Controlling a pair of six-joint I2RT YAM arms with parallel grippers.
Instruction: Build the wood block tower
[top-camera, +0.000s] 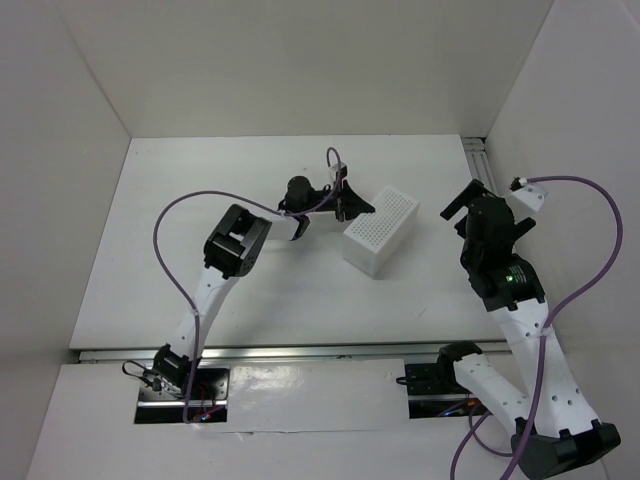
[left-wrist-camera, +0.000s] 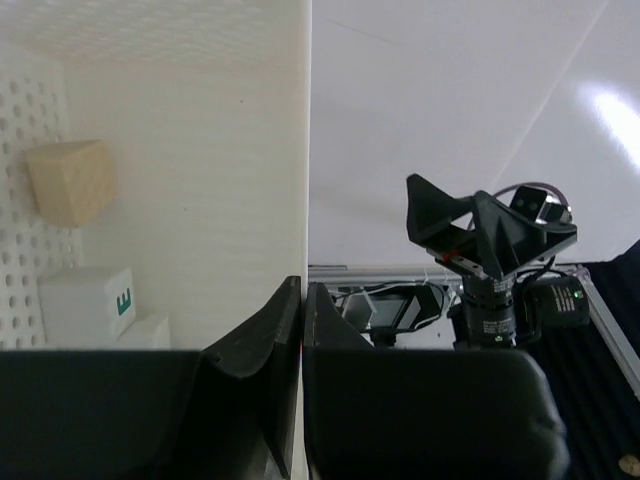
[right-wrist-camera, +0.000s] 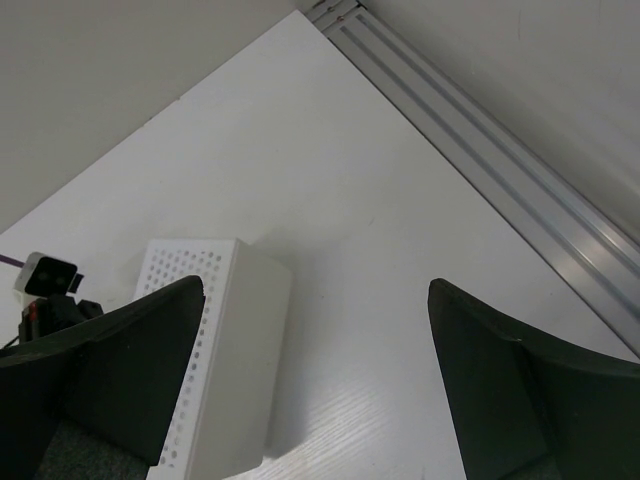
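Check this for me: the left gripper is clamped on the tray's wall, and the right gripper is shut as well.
One part is wrong: the right gripper is open, not shut, its jaws standing wide apart in the right wrist view. The left gripper is indeed clamped on the wall of the tray.

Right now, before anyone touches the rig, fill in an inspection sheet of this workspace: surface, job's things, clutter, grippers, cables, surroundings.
Surface: white table, flat and plain.
Job's things: tan block and white block with a teal mark lie inside the white perforated tray; no tower built yet.
Clutter: nothing seen.
Grippers: left gripper shut on the tray's wall; right gripper open, holding nothing.
Cables: purple cables loop off both arms.
Surroundings: white walls; aluminium rail along the table's right edge.
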